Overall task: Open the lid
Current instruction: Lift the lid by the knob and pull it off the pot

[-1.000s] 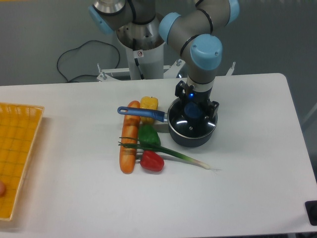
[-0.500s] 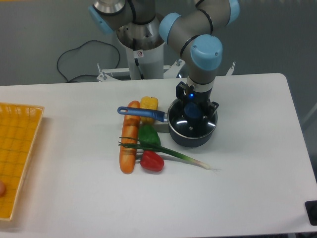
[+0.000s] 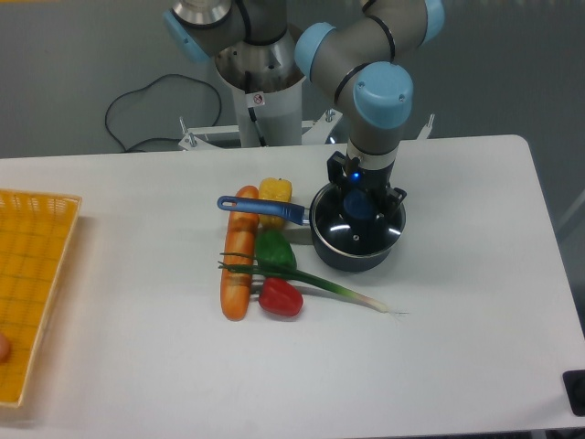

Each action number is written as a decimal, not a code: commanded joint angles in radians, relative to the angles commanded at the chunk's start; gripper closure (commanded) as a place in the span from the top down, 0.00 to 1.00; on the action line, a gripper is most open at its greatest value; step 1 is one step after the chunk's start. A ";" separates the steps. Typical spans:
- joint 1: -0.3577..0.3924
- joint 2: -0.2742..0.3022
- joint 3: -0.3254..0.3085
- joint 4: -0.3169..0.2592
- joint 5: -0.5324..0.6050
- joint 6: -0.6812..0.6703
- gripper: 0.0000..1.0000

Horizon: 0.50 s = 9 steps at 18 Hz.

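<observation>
Camera view: the lid (image 3: 359,230) is seen flat on the saucepan (image 3: 352,254), knob (image 3: 357,205) upward, directly beneath the gripper (image 3: 359,203), whose jaws are clenched around that knob.

A single fixed camera looks down at a steep angle from the front edge of the white rectangular table (image 3: 439,366), facing the grey and light-blue robot arm's base (image 3: 265,82) at top centre. It stands far enough back to take in nearly the whole tabletop, cropping the woven yellow basket (image 3: 32,283) at the left edge.
</observation>
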 joint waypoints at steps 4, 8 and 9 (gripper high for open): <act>0.009 0.000 0.035 -0.015 0.000 0.005 0.63; 0.018 0.000 0.098 -0.095 0.000 0.006 0.63; 0.018 0.000 0.109 -0.110 0.000 0.006 0.63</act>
